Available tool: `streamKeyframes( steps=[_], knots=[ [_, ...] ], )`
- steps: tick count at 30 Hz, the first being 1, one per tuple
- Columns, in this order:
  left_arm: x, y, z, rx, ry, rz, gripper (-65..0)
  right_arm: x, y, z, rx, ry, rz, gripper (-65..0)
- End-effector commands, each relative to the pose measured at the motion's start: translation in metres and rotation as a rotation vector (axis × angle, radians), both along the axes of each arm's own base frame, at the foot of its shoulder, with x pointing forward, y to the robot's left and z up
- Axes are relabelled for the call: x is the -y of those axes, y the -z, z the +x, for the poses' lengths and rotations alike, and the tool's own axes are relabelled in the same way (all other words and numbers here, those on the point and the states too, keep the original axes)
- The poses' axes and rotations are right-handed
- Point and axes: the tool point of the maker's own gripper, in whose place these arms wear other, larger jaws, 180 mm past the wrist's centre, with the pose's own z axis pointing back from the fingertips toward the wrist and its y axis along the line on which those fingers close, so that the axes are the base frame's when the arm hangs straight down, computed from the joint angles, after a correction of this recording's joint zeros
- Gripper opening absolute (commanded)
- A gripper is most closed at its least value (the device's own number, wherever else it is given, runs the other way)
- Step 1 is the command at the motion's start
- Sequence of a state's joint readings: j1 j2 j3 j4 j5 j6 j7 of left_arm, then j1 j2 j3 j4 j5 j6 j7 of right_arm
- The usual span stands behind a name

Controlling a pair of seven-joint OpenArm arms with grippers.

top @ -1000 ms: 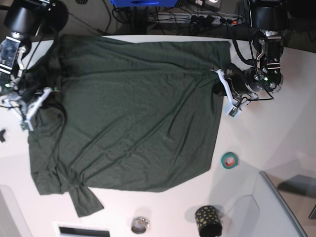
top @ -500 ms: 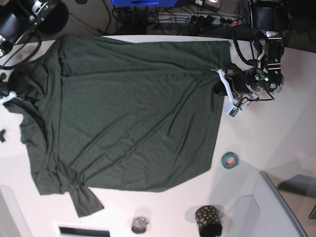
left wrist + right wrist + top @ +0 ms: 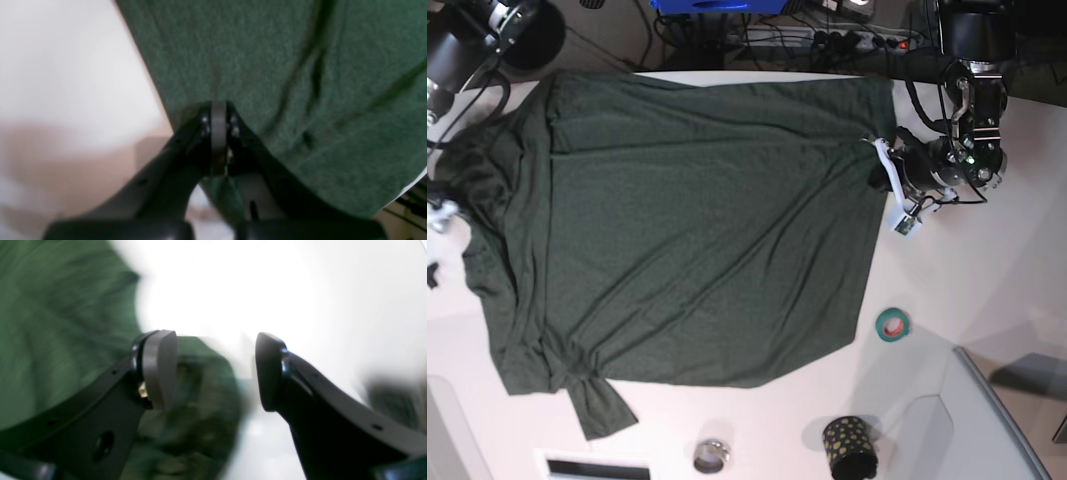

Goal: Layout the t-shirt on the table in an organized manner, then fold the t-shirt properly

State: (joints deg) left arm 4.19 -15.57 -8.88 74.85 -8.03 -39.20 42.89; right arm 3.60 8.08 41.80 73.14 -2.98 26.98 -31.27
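T-shirt (image 3: 687, 230), dark green and short-sleeved, lies spread over most of the white table (image 3: 987, 270), its body open and broadly flat but crossed by diagonal wrinkles. One sleeve is bunched near the table's left edge in the base view, and another flap of cloth sticks out twisted at the lower left corner. No fold has been made.

At the shirt's right-hand edge in the base view, the left gripper (image 3: 879, 172) is clamped on the fabric; its wrist camera shows the jaws pressed together right at the cloth's border (image 3: 218, 110), green knit filling the frame beyond them. The right gripper (image 3: 215, 370) stands released, a clear gap between its two pads (image 3: 160, 368), with a rumpled lump of shirt below and behind the nearer one and bare table beyond. That view is heavily blurred, and only a sliver of the arm shows at the far left of the base view.

The laying-out appears mostly done but untidy: sleeves and wrinkles want smoothing, and all the folding remains.

Clear of the shirt on the near side sit a roll of green tape (image 3: 891, 324), a black gold-dotted cup (image 3: 849, 446) and a small metal ring (image 3: 711, 456).
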Motion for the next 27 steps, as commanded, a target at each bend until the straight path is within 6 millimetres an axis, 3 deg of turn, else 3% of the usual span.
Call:
streamKeyframes(
  steps=[1,4,11,14,16,23,27],
  knots=[
    [0.000,-0.014,0.014,0.056,0.009,-0.003,-65.0,-0.007,-0.021,0.026,0.062,-0.097,-0.023,-30.2],
    [0.002,-0.025,0.018,0.094,0.021,0.005,-65.0,-0.029,-0.014,0.058,0.033,-0.217,0.001,-29.9],
    [0.008,-0.033,0.008,0.116,0.048,0.014,-65.0,0.001,-0.001,0.104,0.034,-0.086,0.132,-30.0],
    [0.016,-0.041,-0.002,0.137,0.073,0.015,-65.0,0.022,0.002,0.105,0.073,-0.012,0.111,-30.0],
    [0.019,-0.041,-0.011,0.131,0.083,0.015,-65.0,0.025,0.006,0.103,0.063,0.006,0.119,-30.0],
    [0.024,-0.019,-0.032,0.057,0.062,-0.013,-65.0,0.028,0.008,0.105,0.107,0.038,0.105,-30.0],
    [0.018,-0.004,-0.042,0.004,0.042,-0.016,-65.0,0.021,0.035,0.090,0.069,0.074,0.146,-30.0]
  ],
)
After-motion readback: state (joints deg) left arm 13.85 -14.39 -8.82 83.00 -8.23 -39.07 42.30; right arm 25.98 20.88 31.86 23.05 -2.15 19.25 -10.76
